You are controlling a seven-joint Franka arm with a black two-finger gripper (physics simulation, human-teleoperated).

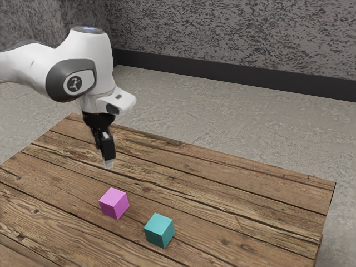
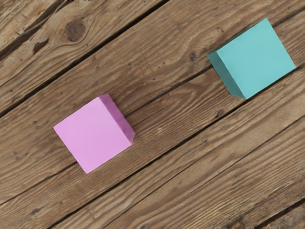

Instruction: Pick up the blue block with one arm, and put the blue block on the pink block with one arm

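In the exterior view, the tool hangs over the tabletop, on the far side of the pink block. I cannot tell if it is apart or together. The blue block sits a little apart, nearer, toward the exterior view's right. In the wrist view, both blocks lie flat. I think the tool should go straight down over the blue block's middle and squeeze two flat sides.

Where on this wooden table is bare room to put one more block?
The wooden plank table is bare on the exterior view's right of the teal cube block and along the far edge behind the black gripper. Crowded only near the front, where the pink cube block sits close to the teal one.
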